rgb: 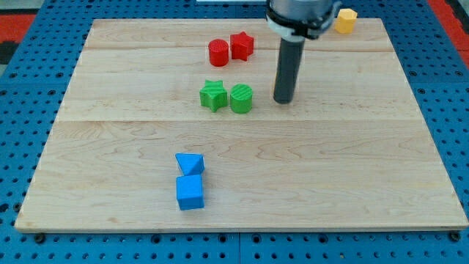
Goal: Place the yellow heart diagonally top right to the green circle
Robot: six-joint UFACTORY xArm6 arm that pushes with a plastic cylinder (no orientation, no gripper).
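The green circle (241, 98) sits near the board's middle, touching a green star (212, 95) on its left. My tip (283, 100) rests on the board a short way to the right of the green circle, not touching it. A yellow block (345, 20) lies at the view's top right near the board's top edge; its shape is hard to make out and the arm's body partly borders it. A sliver of another yellow block shows behind my tip.
A red cylinder (218, 53) and a red star (242, 45) sit together above the green pair. A blue triangle-like block (190, 163) and a blue cube (190, 192) sit at the lower left. The wooden board (366, 161) lies on a blue pegboard.
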